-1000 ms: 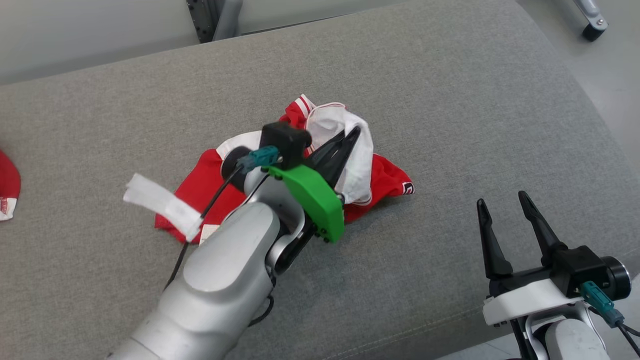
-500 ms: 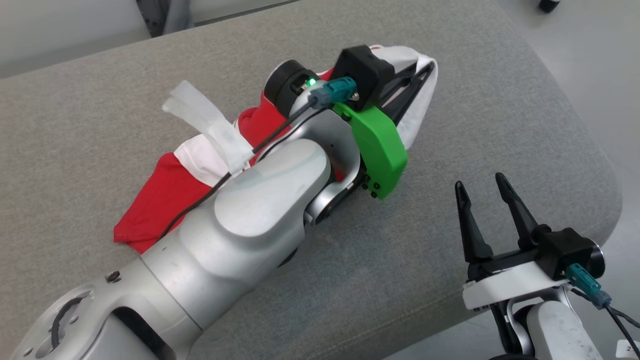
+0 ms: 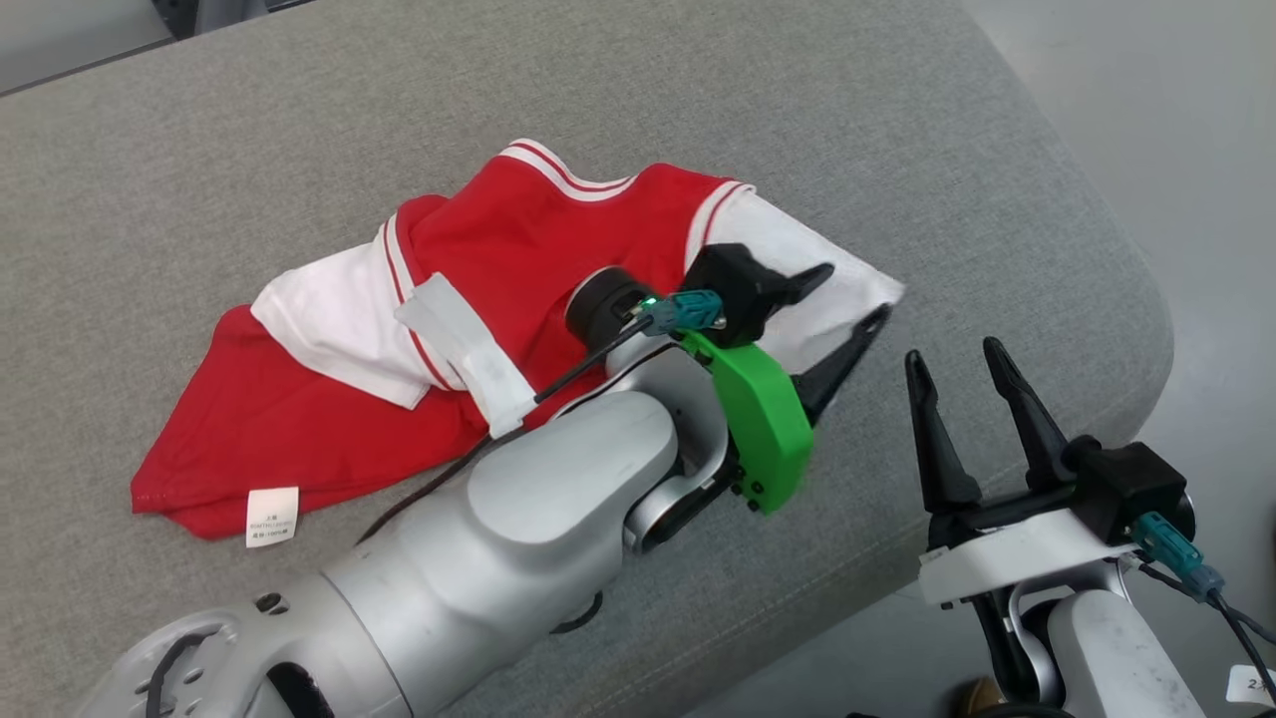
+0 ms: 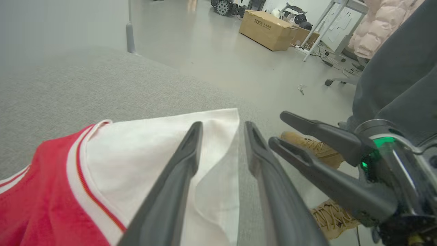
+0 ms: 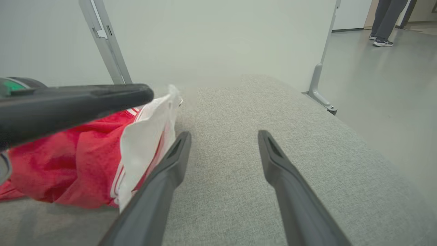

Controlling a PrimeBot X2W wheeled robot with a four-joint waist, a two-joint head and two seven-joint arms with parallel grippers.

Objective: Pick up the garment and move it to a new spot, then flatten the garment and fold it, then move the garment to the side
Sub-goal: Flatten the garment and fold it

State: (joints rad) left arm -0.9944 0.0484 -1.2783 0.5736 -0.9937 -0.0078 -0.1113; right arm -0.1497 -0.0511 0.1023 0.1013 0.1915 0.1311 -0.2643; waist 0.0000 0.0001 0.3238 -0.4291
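The garment [image 3: 518, 249], a red shirt with white sleeves and striped trim, lies partly spread on the grey cushion [image 3: 249, 120]. My left gripper [image 3: 850, 296] is open just above its white sleeve [image 3: 797, 249] at the shirt's right end. In the left wrist view the sleeve [image 4: 143, 147] lies under and between the parted fingers of the left gripper [image 4: 223, 125]. My right gripper [image 3: 962, 349] stands open just right of the sleeve, near the cushion's front right corner, with nothing in it. The right wrist view shows the right gripper [image 5: 223, 135] over bare cushion, with the garment [image 5: 78, 160] to its left.
The cushion's rounded edge [image 3: 1116, 249] drops to the floor right of both grippers. A person's leg [image 4: 392, 75] and tan boots [image 4: 314, 147] stand beyond that edge. A cardboard box [image 4: 269, 29] sits far off, and a metal frame post [image 5: 321, 85] stands by the cushion's far side.
The head camera has shifted. My left gripper dragged the white sleeve to the right, stretching the bunched shirt out, and its fingers have opened. The right gripper stays open.
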